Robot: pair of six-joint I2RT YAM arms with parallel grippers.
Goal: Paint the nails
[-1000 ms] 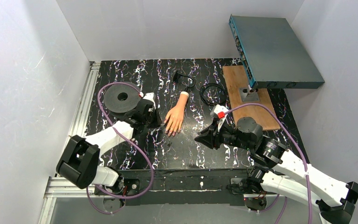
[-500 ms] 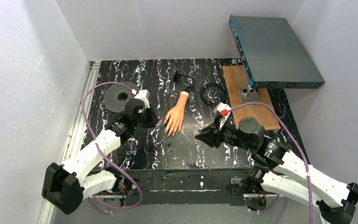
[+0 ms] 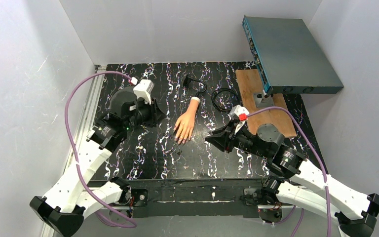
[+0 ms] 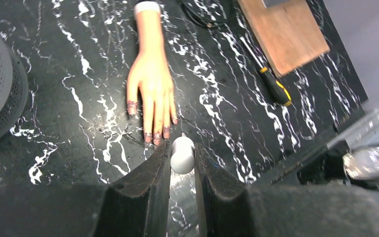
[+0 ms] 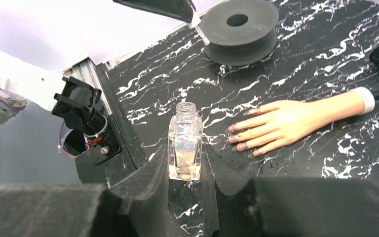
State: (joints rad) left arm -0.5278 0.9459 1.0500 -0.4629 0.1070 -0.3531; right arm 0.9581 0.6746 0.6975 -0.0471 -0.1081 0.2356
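The flesh-coloured mannequin hand [image 3: 184,126] lies palm down in the middle of the black marbled table, white wrist stub pointing away. Its nails [image 4: 155,134] are dark purplish and smeared, and the nails [image 5: 237,137] also show in the right wrist view. My left gripper [image 4: 182,149] is shut on a small white brush cap [image 4: 182,155], held to the left of the hand and high above the table. My right gripper [image 5: 185,157] is shut on an uncapped clear glass polish bottle [image 5: 185,145], to the right of the hand. In the top view the left gripper [image 3: 160,117] and right gripper [image 3: 211,139] flank the hand.
A black spool [image 5: 239,27] sits at the far left, partly behind my left arm. A looped black cable [image 3: 225,98] lies beyond the hand. A wooden board [image 3: 271,116] and a raised grey box [image 3: 288,49] stand at the right. A black-handled screwdriver [image 4: 275,88] lies near the board.
My left arm has risen and drawn back to the left, carrying the white cap with it. The right gripper has edged slightly away from me with the bottle. The hand has not moved.
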